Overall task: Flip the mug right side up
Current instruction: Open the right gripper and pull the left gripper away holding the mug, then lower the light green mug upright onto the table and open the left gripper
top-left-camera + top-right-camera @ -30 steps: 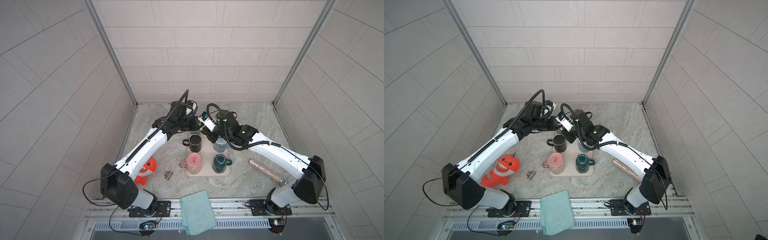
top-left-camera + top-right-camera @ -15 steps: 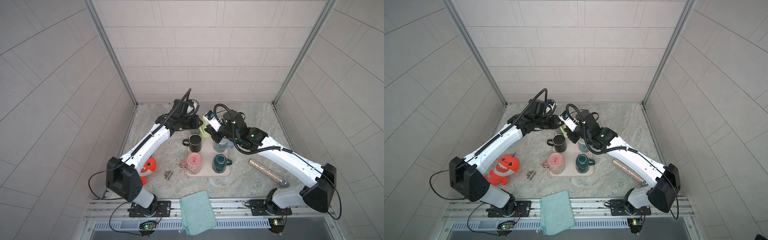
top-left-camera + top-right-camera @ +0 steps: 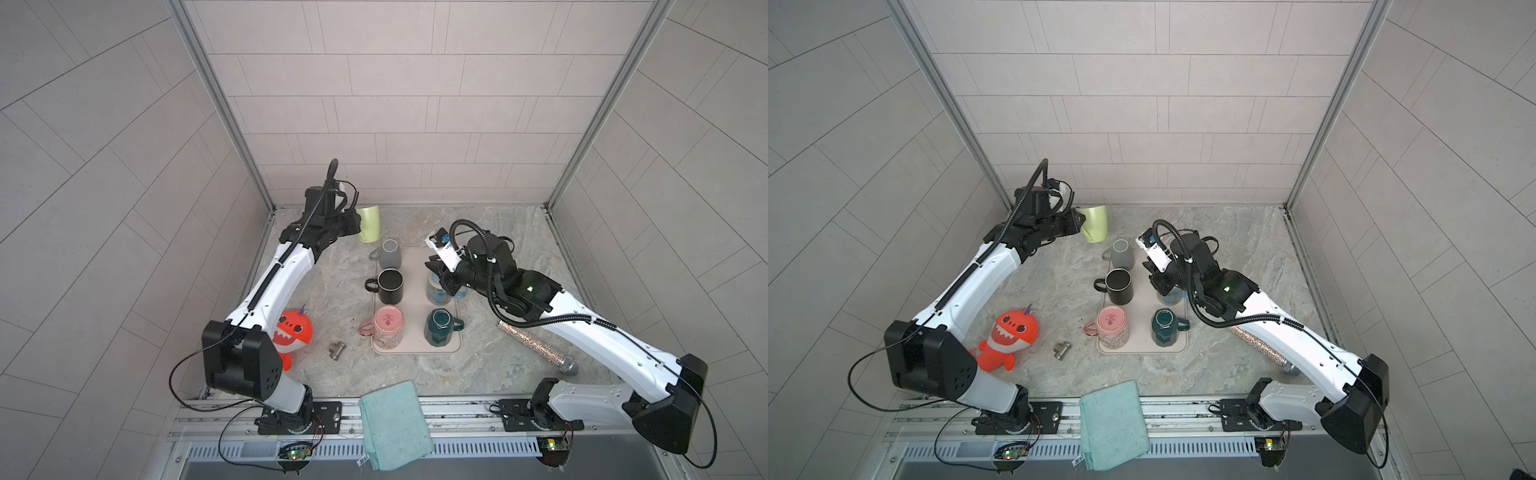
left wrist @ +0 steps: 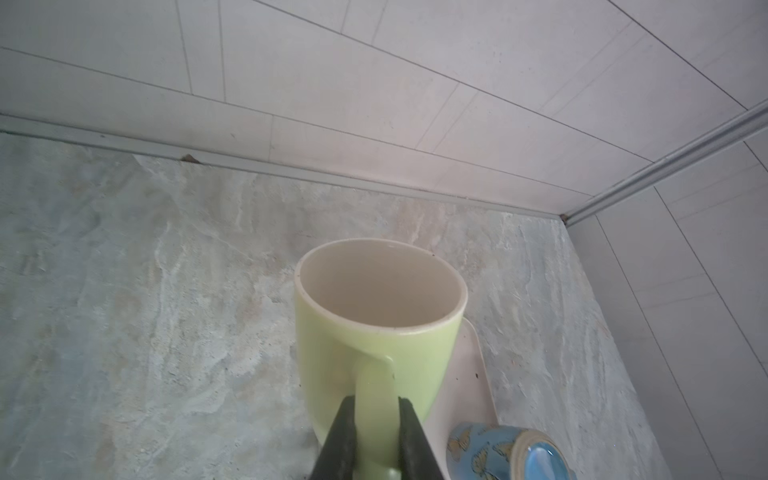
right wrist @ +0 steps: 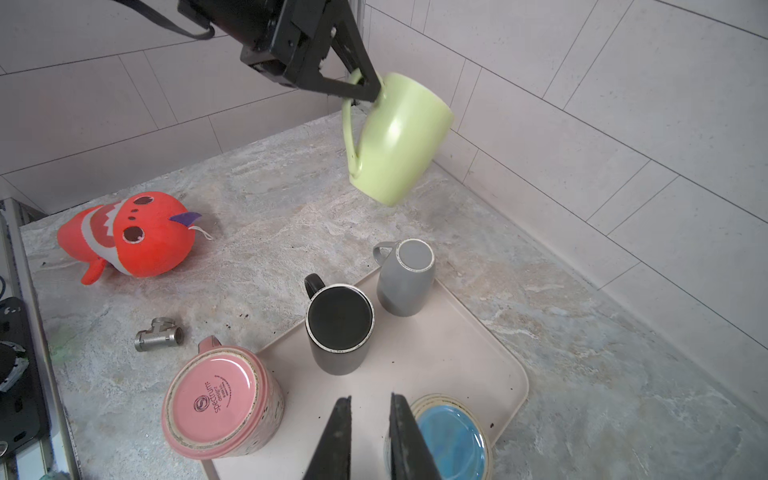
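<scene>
Holding green mug point(image 3: 369, 223) aloft at tray's point(image 3: 413, 301) 11 o'clock, my left gripper point(image 4: 376, 400) clamped on its handle, mouth up but leaning. Judgement: level wrist until base sits flat, lower slowly clear of grey mug point(image 3: 390, 254); handle pinch may let it swing. Right gripper point(image 5: 370, 397) narrowly apart, empty, beside blue mug point(image 5: 451, 436). One second ago my grippers crowded together over tray's 12 o'clock end; now well apart.

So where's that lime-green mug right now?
In both top views the green mug hangs at the back left, held by its handle in the left tool, just behind the upside-down grey mug.
</scene>
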`<state>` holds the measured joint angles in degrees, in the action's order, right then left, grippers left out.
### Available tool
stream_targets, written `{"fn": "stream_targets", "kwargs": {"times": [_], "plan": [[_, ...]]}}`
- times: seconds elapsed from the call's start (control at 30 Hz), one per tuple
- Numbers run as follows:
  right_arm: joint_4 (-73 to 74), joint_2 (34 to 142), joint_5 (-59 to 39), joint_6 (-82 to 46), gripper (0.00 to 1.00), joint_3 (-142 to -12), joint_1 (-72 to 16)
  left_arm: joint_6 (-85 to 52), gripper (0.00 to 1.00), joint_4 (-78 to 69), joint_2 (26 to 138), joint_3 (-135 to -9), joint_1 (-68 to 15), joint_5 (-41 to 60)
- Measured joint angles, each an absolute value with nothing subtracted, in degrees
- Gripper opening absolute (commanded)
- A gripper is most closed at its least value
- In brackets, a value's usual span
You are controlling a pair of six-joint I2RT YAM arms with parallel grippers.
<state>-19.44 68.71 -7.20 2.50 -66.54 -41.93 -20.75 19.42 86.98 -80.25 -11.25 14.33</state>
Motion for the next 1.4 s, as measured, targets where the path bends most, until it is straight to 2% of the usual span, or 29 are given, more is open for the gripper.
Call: {"fn": "stream_targets", "kwargs": {"times": [0.27, 0.77, 1.4], "plan": [[-19.5, 66.3, -5.2, 1.5, 0.16, -63.4, -41.7, -16.9, 0.00, 7.7, 88.4, -71.6, -9.3, 6.9], [-19.5, 63.1, -4.1, 0.3, 0.13, -61.6, -41.2, -13.6, 0.00, -20.6, 101.3, -61.7, -8.4, -1.5], [-19.6, 63.0, -3.3, -0.7, 0.12, -61.6, -40.8, -11.9, 0.00, -42.5, 112.5, -60.3, -8.1, -7.1]]}}
